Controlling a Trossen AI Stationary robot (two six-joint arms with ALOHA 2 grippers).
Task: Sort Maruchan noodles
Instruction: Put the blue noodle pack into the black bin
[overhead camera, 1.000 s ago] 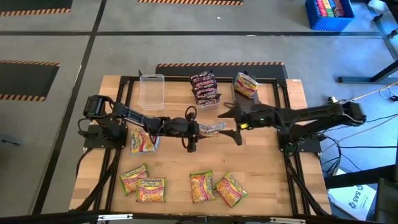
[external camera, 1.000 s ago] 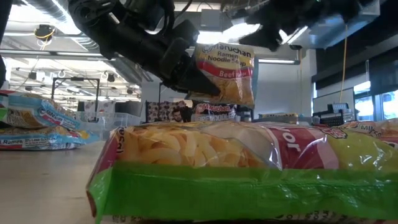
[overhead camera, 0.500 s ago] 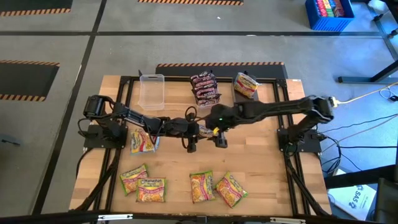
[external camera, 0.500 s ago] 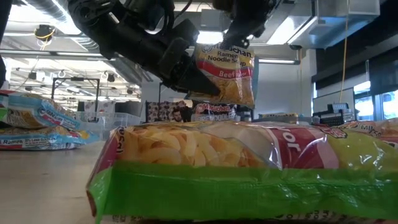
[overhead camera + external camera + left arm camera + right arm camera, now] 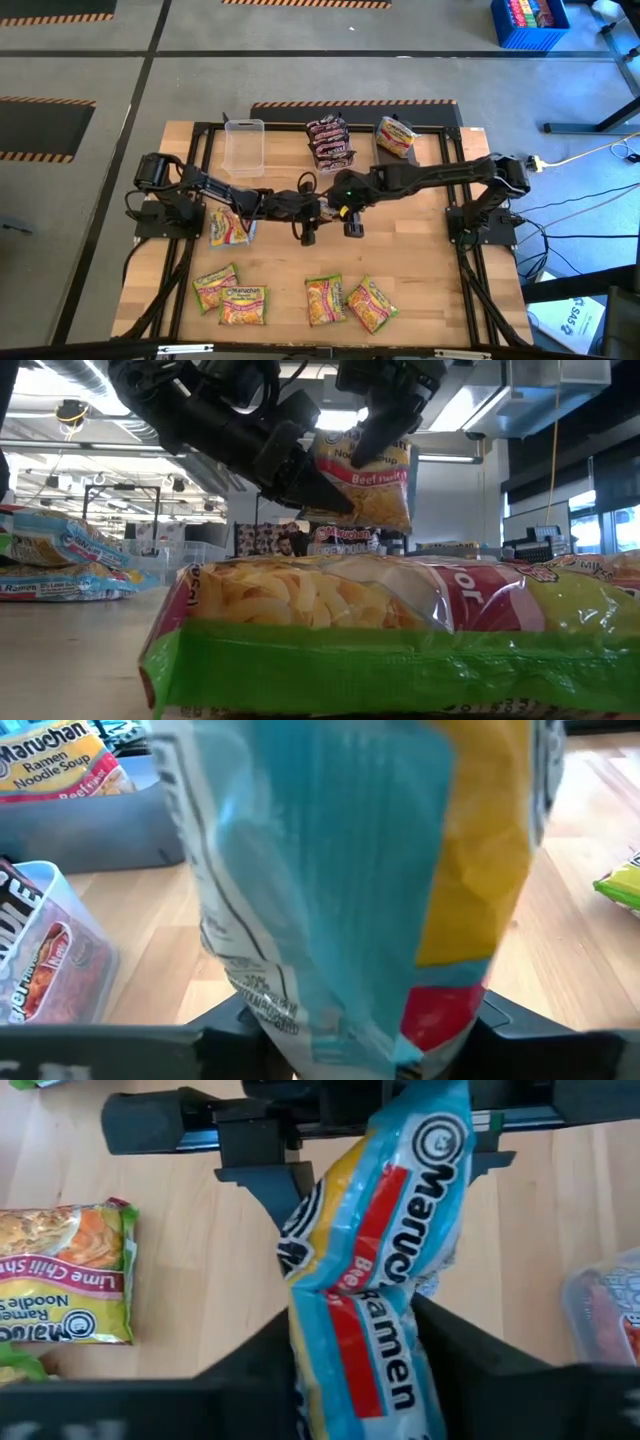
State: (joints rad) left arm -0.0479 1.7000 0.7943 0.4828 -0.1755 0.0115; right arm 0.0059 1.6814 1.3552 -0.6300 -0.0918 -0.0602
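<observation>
A yellow-orange Maruchan packet with blue edges (image 5: 333, 207) is held in the air over the table's middle; it also shows in the low view (image 5: 365, 490). My left gripper (image 5: 320, 208) is shut on its left end. My right gripper (image 5: 346, 207) has come from the right and is closed around its other end. Maroon packets (image 5: 330, 142) are stacked at the far edge. Yellow-green packets (image 5: 243, 304) lie along the near edge. My left gripper pinches the packet's end (image 5: 300, 1240) between its two fingers, coming level from the table's left. The packet is lifted clear of the table and stands on edge. My right gripper has the packet's opposite end (image 5: 345, 1320) between its two fingers (image 5: 455, 1355), coming from the table's right, slanting down. The packet is creased where the fingers meet it.
A clear empty tub (image 5: 244, 145) stands at the far left, and a yellow-orange packet (image 5: 396, 136) lies at the far right. Another blue-edged packet (image 5: 230, 227) lies under the left arm. More yellow-green packets (image 5: 371, 304) lie at the near edge.
My right gripper has swung from the table's right toward the left, up to the held packet, and has taken its fingers around the packet's free end. The packet has stayed in the air in my left gripper and has tipped slightly.
</observation>
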